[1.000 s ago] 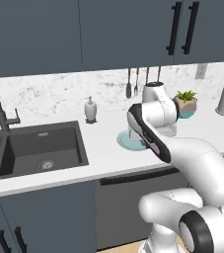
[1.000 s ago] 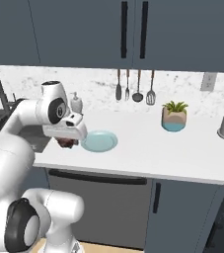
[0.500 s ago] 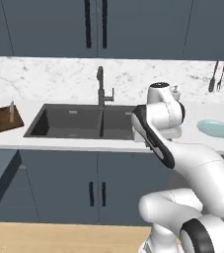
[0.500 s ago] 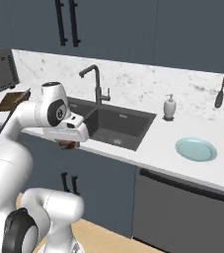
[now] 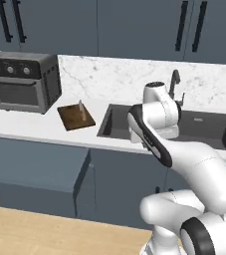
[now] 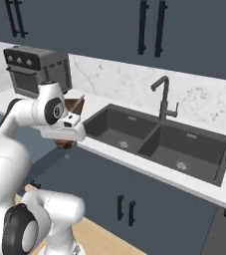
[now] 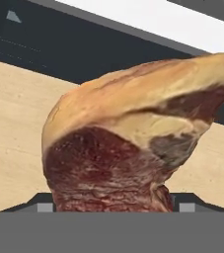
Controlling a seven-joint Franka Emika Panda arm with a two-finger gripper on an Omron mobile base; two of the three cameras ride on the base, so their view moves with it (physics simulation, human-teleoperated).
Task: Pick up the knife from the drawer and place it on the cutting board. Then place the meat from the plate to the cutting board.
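The kitchen had a white marble-look counter (image 5: pixel 45 124) running under dark slate-blue upper cabinets (image 5: pixel 134 30) with long black handles, and the same blue on the lower cabinet fronts. The floor (image 5: pixel 45 229) was light wood. A grey toaster oven (image 5: pixel 22 82) sat at the left end of the counter in the left base view, with the cutting board (image 5: pixel 76 117) just beside it on the right, between it and a dark double sink (image 6: pixel 159 144) with a black faucet (image 6: pixel 163 97).

The board lay flat and skewed, its long axis running diagonally away toward the backsplash. The knife (image 5: pixel 80 107) was on it, and looked to be standing up at a slight tilt rather than lying flat; I couldn't tell which end was the handle.

The gripper (image 6: pixel 64 143) hung in front of the counter edge, near the board, its fingers spread wide around the meat (image 7: pixel 128 143). In the hand view the meat sat right up against the camera: a reddish-brown lump with a pale fatty top, its long axis running across the frame and tapering toward the upper right, with the wood floor and dark cabinet fronts behind it.
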